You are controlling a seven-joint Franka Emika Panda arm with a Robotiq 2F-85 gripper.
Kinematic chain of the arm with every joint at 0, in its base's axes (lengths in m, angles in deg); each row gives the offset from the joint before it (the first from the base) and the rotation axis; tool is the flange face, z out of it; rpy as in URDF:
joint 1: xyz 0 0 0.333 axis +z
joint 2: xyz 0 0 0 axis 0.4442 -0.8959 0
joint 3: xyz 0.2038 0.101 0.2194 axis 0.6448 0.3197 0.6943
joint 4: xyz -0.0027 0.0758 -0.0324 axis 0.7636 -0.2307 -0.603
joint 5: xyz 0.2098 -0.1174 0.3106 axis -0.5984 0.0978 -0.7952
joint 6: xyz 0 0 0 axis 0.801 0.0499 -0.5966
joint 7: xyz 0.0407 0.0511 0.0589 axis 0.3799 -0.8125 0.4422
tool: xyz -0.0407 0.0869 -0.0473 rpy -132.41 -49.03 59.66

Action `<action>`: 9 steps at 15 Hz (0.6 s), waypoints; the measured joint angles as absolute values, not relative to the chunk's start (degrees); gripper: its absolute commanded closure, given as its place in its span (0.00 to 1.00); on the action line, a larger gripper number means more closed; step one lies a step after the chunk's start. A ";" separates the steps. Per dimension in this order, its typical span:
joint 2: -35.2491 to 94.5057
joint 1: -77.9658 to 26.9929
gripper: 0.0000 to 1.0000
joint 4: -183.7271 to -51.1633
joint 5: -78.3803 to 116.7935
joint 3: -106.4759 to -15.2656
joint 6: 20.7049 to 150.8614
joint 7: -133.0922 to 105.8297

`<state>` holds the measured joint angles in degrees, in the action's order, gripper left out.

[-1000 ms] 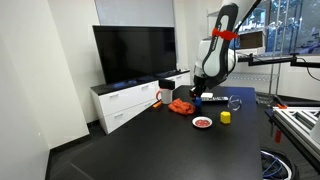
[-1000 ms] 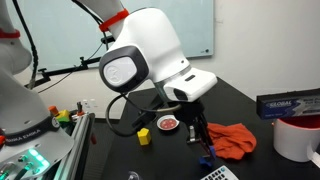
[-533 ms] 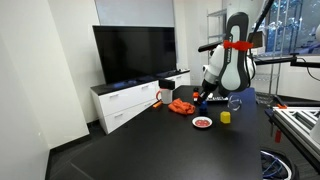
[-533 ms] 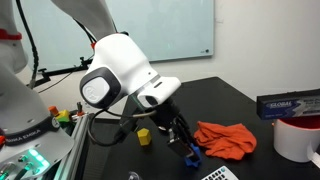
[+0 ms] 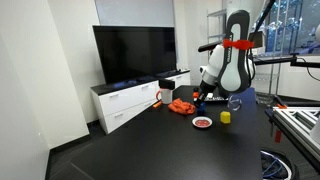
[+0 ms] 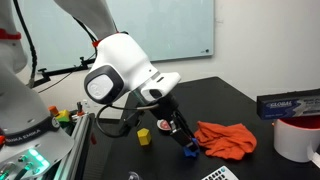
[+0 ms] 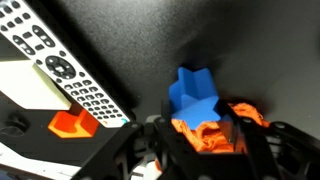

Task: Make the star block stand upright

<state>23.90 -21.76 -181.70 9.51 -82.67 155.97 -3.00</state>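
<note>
Wrist view is showing the star block sitting straight ahead of the gripper, though whether it is gripped is unclear.

Nothing legible for you, lettering on blue box right of orange cloth blurred, remote button marks too small.

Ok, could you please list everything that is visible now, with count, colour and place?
star block: one, blue, on the table against the cloth
cloth: one, orange, crumpled on the table
remote control: one, pale, dark buttons, near the star block
small block: one, orange, beside the remote control
cube: one, yellow, on the table
dish: one, red, near the cube
mug: one, white, beside the cloth
television: one, black, on a white cabinet
table: one, black
arm: one, white
hand: one, dark, at the star block; grip unclear
</note>
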 measured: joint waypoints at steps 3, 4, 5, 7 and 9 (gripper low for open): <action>24.88 -21.75 0.77 -181.86 9.18 -82.99 155.82 -0.62; 25.52 -21.68 0.77 -181.87 8.81 -83.33 155.62 0.59; 26.30 -21.58 0.77 -181.84 8.58 -83.78 155.39 1.71; 28.37 -21.01 0.77 -181.75 8.34 -85.23 154.98 3.75; 30.43 -19.60 0.77 -181.66 8.35 -87.37 154.83 5.15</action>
<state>30.43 -19.60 -181.66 8.35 -87.37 154.83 5.15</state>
